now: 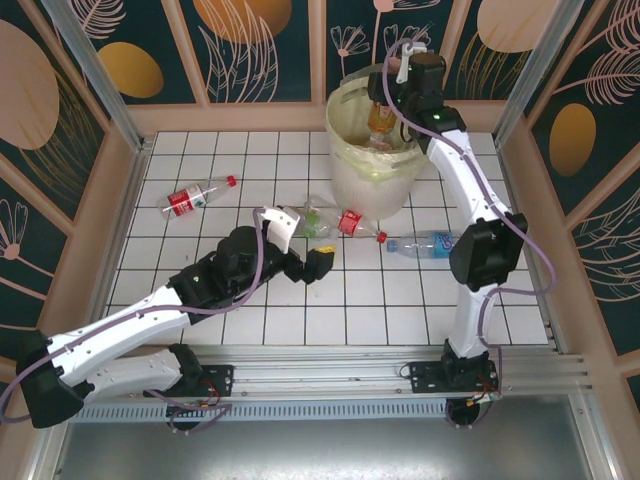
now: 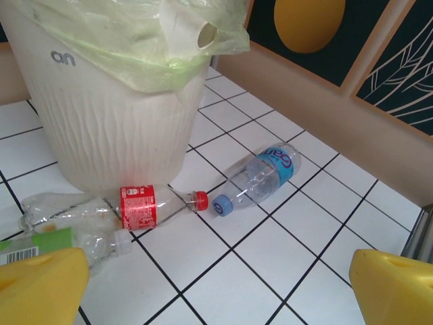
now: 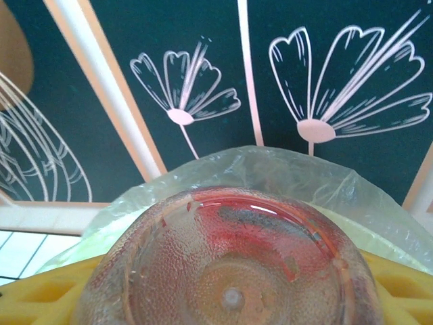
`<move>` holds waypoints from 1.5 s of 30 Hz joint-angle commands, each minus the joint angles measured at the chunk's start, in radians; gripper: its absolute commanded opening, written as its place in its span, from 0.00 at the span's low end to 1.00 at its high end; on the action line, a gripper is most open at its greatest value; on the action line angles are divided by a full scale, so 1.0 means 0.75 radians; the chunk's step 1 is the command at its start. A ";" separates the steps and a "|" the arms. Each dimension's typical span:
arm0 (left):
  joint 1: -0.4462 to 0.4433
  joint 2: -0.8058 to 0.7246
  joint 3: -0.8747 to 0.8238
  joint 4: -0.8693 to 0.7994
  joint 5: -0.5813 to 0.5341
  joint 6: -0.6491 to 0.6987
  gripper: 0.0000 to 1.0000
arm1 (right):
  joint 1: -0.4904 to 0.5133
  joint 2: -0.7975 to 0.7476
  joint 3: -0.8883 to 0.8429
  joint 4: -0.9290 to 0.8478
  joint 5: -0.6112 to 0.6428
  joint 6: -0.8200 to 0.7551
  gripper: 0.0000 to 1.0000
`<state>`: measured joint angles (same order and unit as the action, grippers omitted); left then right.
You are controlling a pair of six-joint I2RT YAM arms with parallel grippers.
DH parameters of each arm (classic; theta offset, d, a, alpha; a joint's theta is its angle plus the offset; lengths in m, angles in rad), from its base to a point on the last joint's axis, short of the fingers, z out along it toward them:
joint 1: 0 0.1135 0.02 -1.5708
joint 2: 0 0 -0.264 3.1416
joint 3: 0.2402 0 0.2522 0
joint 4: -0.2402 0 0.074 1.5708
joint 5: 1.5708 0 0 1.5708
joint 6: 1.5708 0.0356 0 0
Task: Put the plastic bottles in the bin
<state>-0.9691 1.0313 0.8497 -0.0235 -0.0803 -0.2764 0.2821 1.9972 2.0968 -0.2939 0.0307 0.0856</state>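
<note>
White tiled counter point(image 1: 400, 300) carries the bin point(image 1: 365, 185) at its far side, within both arms' reach. Right pincer point(image 1: 383, 110) grips an amber bottle point(image 3: 230, 264) over the bin's mouth, seemingly for release. Left pincer point(image 1: 297, 243) gapes wide before the red-label bottle point(image 2: 139, 206) and blue-label bottle point(image 2: 267, 176) lying beside the bin.

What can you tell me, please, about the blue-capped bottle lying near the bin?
The blue-capped bottle is small, of clear plastic, with a blue label round its middle, and seemingly empty. It lies capped on its side on the white tiled table, right of the foot of the bin and apart from it. Its cap points at the red cap of a red-labelled bottle; whether they touch I cannot tell.
</note>
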 commanded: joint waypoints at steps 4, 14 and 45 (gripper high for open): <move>-0.010 0.043 0.040 -0.001 0.001 0.029 0.98 | -0.002 0.116 0.228 -0.138 0.102 -0.012 0.68; -0.010 0.091 0.065 0.008 0.010 0.033 0.98 | 0.007 0.082 0.248 -0.162 0.093 -0.032 0.83; -0.010 0.070 0.041 0.019 0.013 0.004 0.98 | 0.006 0.244 0.378 -0.308 0.119 0.163 0.89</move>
<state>-0.9691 1.0962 0.8646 -0.0269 -0.0765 -0.2665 0.2764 2.1365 2.3322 -0.4805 0.0856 0.1593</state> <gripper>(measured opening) 0.985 0.885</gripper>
